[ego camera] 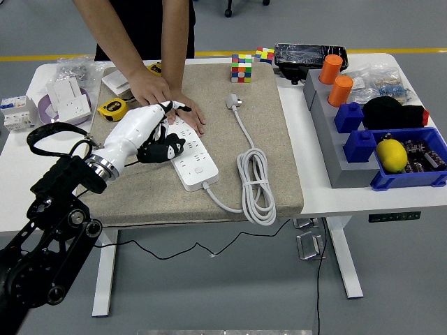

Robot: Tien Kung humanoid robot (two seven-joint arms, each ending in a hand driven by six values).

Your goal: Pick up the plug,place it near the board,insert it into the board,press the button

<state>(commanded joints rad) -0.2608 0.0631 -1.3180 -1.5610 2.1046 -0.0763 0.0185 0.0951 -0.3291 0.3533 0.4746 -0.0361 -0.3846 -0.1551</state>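
Note:
A white power strip [193, 162] lies on the beige mat [272, 139], with its button [199, 169] near the end closest to me. My left hand [158, 144] is over the strip's middle, where the black plug was lying. The hand covers that spot, so the plug cannot be made out from the hand's dark parts. A thin black cable [52, 132] loops back along my forearm. A person at the far side presses both hands [159, 98] flat on the strip's far end, just beyond my hand.
The strip's own white cord [253, 180] lies coiled on the mat, ending in a white plug [232, 102]. A yellow tape measure [113, 109] and white sockets [68, 98] sit at the left. Colour cubes [242, 68] stand at the back, and grey and blue bins [363, 143] at the right.

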